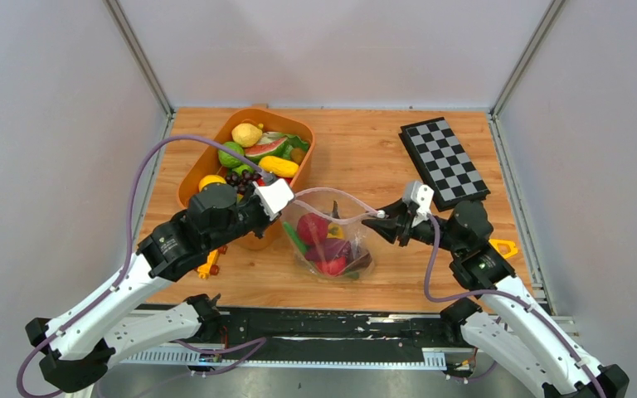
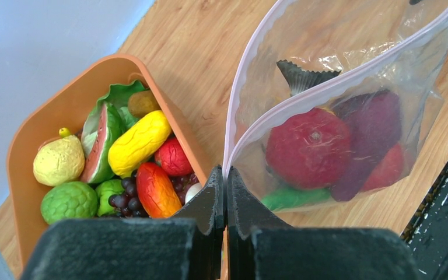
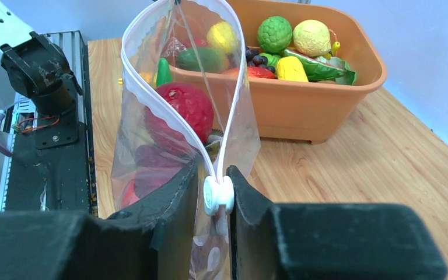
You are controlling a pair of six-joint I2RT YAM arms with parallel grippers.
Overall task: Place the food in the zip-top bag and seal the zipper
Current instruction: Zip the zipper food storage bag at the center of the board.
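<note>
The zip-top bag (image 1: 357,253) is on the tabletop (image 1: 365,149) just beside the orange tub (image 1: 253,110), on the tub's side toward the arm bases, strung between both claws. The left claw (image 2: 226,178) is fully closed, pinching the mouth corner nearest the tub. The right claw (image 3: 213,175) is partly open around the white slider (image 3: 217,195) at the mouth corner farthest from the tub.

Key relation: the zipper (image 2: 332,84) has its long axis running claw to claw, and from the right claw it leads straight away toward the tub. Its two strips bow apart, so the mouth is open and nothing is sealed. The slider sits at the end away from the tub. Sealing probably means the right claw drags it along the strip toward the tub while the left claw anchors the near corner.

- **In the bag:** red piece (image 2: 309,146), purple piece (image 2: 373,128), green piece (image 2: 291,198).
- **In the tub:** yellow lumpy fruit (image 2: 58,163), green bumpy fruit (image 2: 70,201), watermelon slice (image 2: 102,146), yellow corn-like piece (image 2: 139,143), grapes (image 2: 131,189).

If all the tub food has to go in, loading looks only partly done.
</note>
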